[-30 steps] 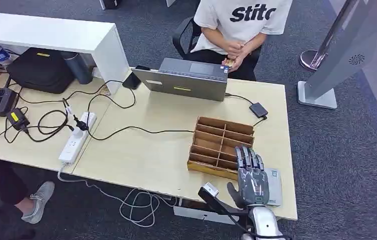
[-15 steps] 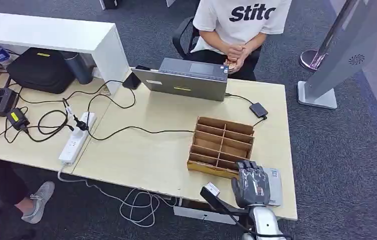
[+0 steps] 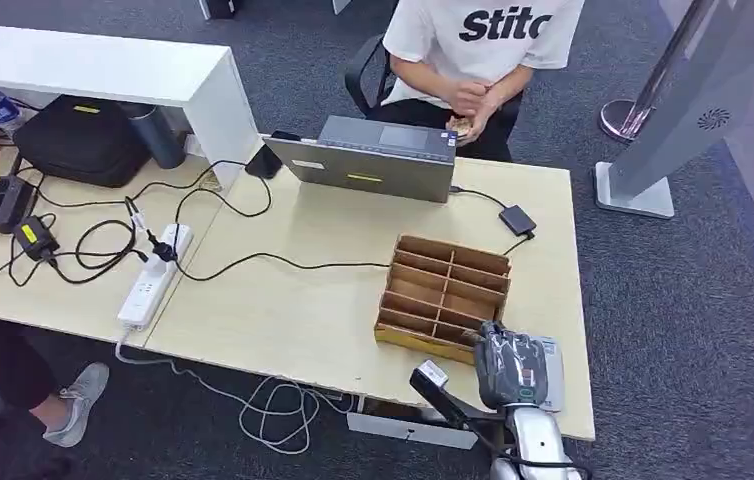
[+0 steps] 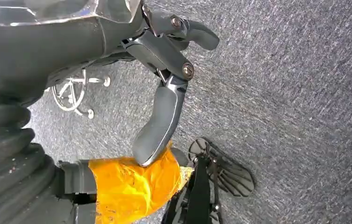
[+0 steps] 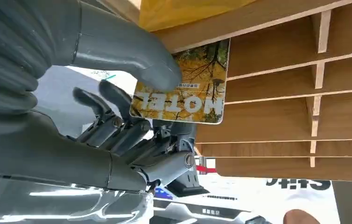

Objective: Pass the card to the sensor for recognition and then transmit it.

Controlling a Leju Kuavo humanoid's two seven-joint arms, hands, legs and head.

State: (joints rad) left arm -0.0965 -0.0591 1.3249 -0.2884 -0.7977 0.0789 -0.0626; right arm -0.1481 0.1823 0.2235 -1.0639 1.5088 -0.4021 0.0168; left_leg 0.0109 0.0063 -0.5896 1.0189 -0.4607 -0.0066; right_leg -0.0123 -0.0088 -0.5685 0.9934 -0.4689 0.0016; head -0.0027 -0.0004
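Since a second ago the right hand (image 3: 515,368) has gone from flat with fingers stretched over the near edge of the wooden divider tray (image 3: 443,290) to curled in and drawn back toward the table's near edge; nothing else on the table has shifted.

Right wrist view: the thumb presses a yellow card (image 5: 188,91) printed HOTEL against the darker fingers (image 5: 118,126), so the right hand is holding the card. The card sits just in front of the tray's open slots; whether it touches the wood cannot be told. In the head view the card itself is hidden under the curled hand.

Under and beside the right hand lies a flat grey-white device (image 3: 550,372) at the near right corner of the table (image 3: 283,310), close to the tray's near edge.

Left hand (image 4: 165,93): seen from its wrist camera over grey carpet, fingers loosely bent, holding nothing and apart.

Farther back on the table: a grey laptop (image 3: 378,158) with its lid toward the robot, and a small black box (image 3: 517,219) on a cable to the tray's far right. A white power strip (image 3: 153,275) and tangled black cables lie to the left. A person in a white shirt (image 3: 483,35) sits behind the laptop, hands together.
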